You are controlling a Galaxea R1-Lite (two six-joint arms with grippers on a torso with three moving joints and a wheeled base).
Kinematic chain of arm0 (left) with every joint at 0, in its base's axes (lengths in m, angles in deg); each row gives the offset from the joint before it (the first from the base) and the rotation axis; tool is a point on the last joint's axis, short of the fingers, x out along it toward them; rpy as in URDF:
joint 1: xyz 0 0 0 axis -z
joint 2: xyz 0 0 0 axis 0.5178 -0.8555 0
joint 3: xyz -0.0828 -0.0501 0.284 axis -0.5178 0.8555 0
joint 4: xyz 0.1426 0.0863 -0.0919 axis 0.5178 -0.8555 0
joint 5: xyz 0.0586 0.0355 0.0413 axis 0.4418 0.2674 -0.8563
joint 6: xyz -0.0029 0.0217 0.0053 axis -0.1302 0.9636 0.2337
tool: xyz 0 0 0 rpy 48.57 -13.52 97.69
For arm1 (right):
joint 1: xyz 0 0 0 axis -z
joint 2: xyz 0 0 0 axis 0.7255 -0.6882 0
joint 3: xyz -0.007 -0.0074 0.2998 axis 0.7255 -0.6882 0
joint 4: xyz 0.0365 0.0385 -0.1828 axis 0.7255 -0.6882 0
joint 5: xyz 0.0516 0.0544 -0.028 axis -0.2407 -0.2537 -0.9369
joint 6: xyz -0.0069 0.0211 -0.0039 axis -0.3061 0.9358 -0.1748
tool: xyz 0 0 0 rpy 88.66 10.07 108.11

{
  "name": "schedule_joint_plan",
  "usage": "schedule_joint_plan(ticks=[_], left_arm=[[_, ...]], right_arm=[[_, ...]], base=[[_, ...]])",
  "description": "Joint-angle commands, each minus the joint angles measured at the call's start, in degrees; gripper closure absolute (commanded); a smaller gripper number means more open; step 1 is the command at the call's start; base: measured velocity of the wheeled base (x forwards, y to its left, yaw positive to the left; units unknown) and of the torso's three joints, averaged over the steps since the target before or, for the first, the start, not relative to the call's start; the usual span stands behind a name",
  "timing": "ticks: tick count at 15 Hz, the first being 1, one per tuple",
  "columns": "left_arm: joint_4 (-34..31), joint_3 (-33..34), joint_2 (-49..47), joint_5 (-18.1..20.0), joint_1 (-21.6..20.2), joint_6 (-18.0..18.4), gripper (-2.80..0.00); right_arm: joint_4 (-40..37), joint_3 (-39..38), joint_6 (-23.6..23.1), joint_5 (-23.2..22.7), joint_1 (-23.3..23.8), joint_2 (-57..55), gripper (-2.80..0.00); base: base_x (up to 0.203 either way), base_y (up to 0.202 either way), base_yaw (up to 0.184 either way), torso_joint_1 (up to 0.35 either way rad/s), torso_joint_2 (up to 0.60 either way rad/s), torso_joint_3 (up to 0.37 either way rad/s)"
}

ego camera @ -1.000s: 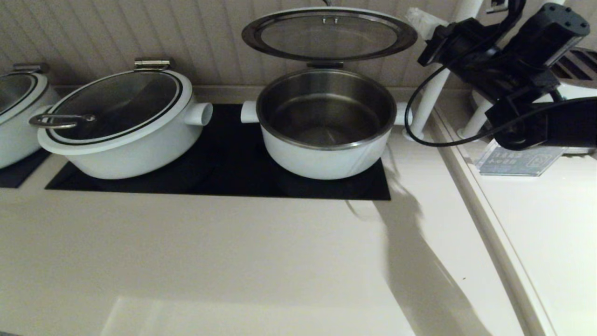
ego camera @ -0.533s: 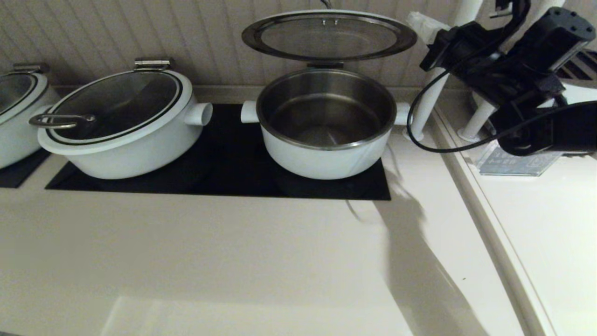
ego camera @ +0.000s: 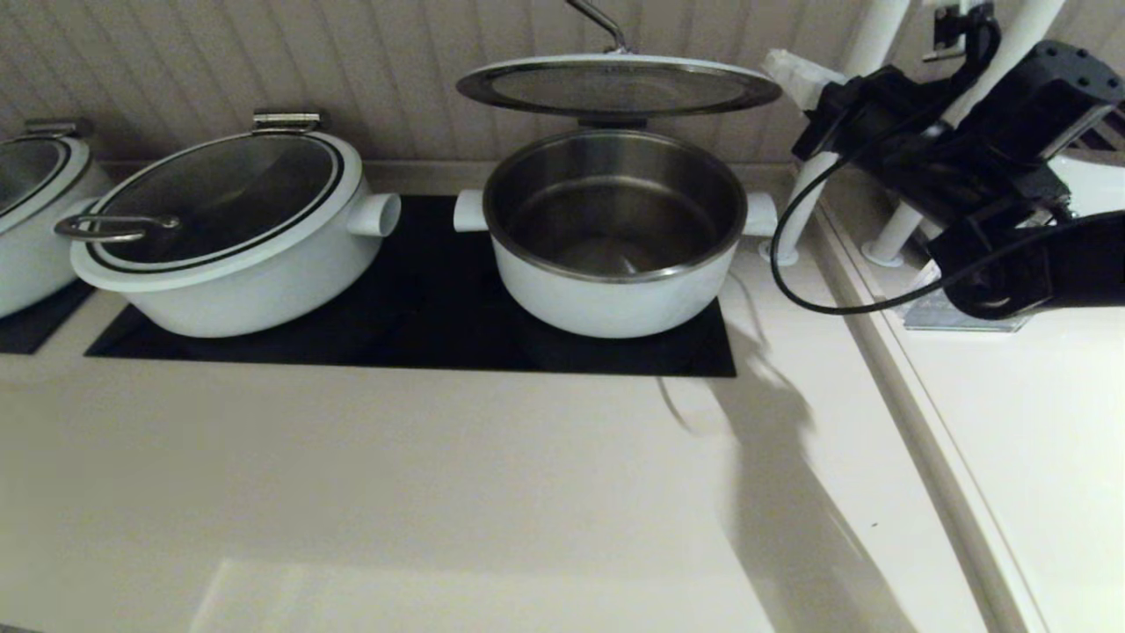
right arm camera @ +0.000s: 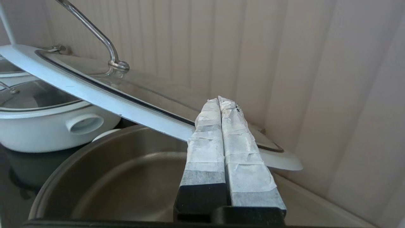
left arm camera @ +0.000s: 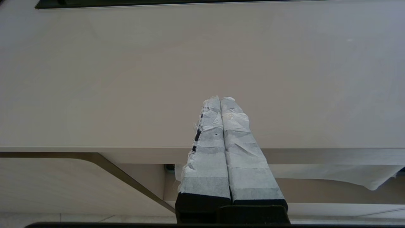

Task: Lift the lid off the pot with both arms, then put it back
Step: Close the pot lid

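The pot (ego camera: 615, 264) stands open on the black hob, its steel inside empty; it also shows in the right wrist view (right arm camera: 126, 177). The lid (ego camera: 615, 88) hangs on its rear hinge above the pot, still tilted well up, with its steel handle (ego camera: 602, 22) pointing up. My right gripper (ego camera: 785, 72) is shut and empty, its taped fingertips at the lid's right edge. In the right wrist view the right gripper (right arm camera: 219, 99) lies across the lid's white rim (right arm camera: 95, 91); I cannot tell whether they touch. My left gripper (left arm camera: 220, 99) is shut and empty over the counter's front edge, outside the head view.
A wider white pot (ego camera: 228, 229) with a closed lid stands left of the task pot on the black hob (ego camera: 422, 334). A third pot (ego camera: 26, 211) sits at the far left. White posts (ego camera: 817, 176) and a raised ledge (ego camera: 888, 352) lie right of the pot.
The lid has swung down a little but is still well open over the pot. My right arm has shifted slightly down and to the right.
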State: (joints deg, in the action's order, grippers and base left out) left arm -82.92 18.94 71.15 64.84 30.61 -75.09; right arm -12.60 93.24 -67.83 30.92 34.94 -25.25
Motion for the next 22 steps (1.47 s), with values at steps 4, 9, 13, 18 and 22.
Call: schedule_joint_plan(ticks=[4, 9, 13, 18, 22], left_arm=[[0.0, 0.0, 0.0, 0.0, 0.0, 0.0, 0.00], [0.0, 0.0, 0.0, 0.0, 0.0, 0.0, 0.00], [0.0, 0.0, 0.0, 0.0, 0.0, 0.0, 0.00], [0.0, 0.0, 0.0, 0.0, 0.0, 0.0, 0.00], [0.0, 0.0, 0.0, 0.0, 0.0, 0.0, 0.00]], right_arm=[[2.9, -4.0, 0.0, -0.9, -0.1, 0.6, 0.00], [6.5, -9.0, 0.0, -2.0, -0.1, 1.2, 0.00], [8.9, -12.9, -0.2, -4.1, -0.1, 1.9, 0.00], [12.5, -16.2, -0.3, -6.8, -0.2, 1.9, 0.00], [13.3, -17.8, -1.4, -7.9, -0.2, 1.7, 0.00]], base=[[0.000, 0.000, 0.000, 0.000, 0.00, 0.000], [0.000, 0.000, 0.000, 0.000, 0.00, 0.000], [0.000, 0.000, 0.000, 0.000, 0.00, 0.000], [0.000, 0.000, 0.000, 0.000, 0.00, 0.000], [0.000, 0.000, 0.000, 0.000, 0.00, 0.000]])
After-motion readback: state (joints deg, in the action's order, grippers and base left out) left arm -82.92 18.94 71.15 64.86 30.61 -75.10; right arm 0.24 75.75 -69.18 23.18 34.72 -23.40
